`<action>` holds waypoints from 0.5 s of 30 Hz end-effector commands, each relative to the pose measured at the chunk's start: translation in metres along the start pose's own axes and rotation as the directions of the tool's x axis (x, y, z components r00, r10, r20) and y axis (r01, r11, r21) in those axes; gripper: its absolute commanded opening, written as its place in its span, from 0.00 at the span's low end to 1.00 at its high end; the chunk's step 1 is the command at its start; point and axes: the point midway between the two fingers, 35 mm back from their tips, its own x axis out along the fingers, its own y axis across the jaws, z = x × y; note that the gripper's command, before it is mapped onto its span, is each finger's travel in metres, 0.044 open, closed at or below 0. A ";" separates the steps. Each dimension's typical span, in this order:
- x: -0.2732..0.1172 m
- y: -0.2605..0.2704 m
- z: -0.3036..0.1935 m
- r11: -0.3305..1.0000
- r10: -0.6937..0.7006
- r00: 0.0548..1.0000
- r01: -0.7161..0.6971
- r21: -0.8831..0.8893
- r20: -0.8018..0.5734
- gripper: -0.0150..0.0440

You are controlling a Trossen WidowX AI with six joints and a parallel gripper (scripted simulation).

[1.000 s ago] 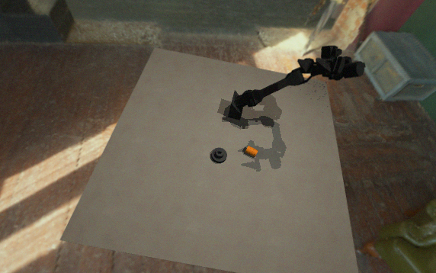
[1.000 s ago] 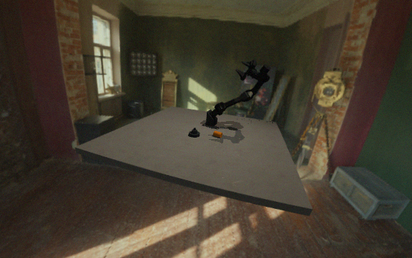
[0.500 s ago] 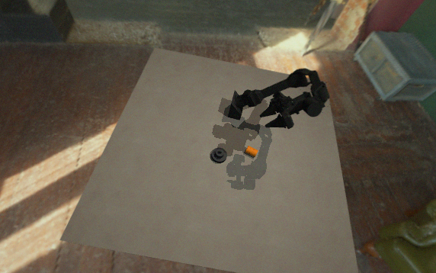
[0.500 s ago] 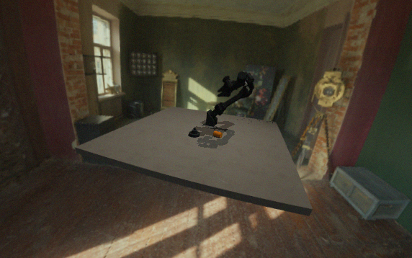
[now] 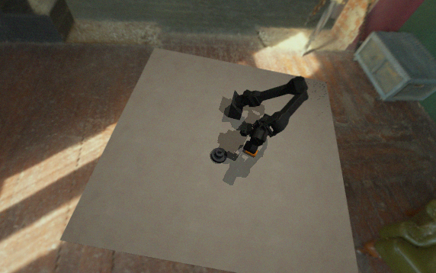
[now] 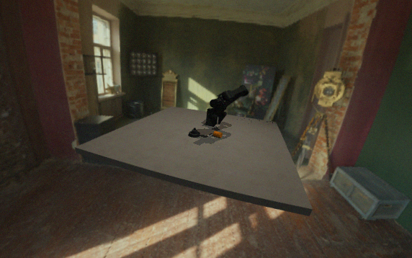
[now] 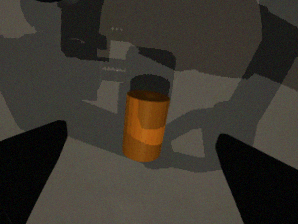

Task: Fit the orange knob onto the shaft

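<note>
In the top view, going left to right, the round pedestal (image 5: 218,155) (image 6: 194,133) comes first, standing on the pale tabletop (image 5: 152,210) (image 6: 180,155). It is dark and stepped, with the shaft (image 5: 219,152) (image 6: 194,129) rising from its middle. The shaft carries no knob.

To the right of the pedestal, and apart from it, is the orange knob (image 5: 251,154) (image 6: 217,134) (image 7: 146,127). It lies on its side on the tabletop. From above, the gripper (image 5: 251,146) (image 6: 217,124) (image 7: 144,135) covers most of it, and only an orange edge shows below the black parts. The exterior view has the knob right of the pedestal too, with the gripper above it.

The black arm (image 5: 276,91) (image 6: 230,95) reaches to the right from its mount, bends at its farthest point, and comes back down and left to the gripper over the knob. Its shadows spread across the tabletop around the knob and toward the pedestal.

In the wrist view, the left-hand finger (image 7: 30,160) comes first, then the knob, then the right-hand finger (image 7: 260,175). The fingers are spread wide, released, and grip nothing. The knob appears between them in this view, with bare space showing on either side, so neither finger touches it. Its long side runs nearly up and down there, leaning slightly.
</note>
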 end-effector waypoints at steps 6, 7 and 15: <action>0.008 -0.003 -0.005 1.000 -0.020 0.997 0.021 0.022 -0.069 1.00; 0.009 -0.003 -0.005 1.000 -0.020 0.997 0.021 0.022 -0.069 1.00; 0.032 -0.004 -0.007 1.000 -0.020 0.997 0.021 0.021 -0.071 1.00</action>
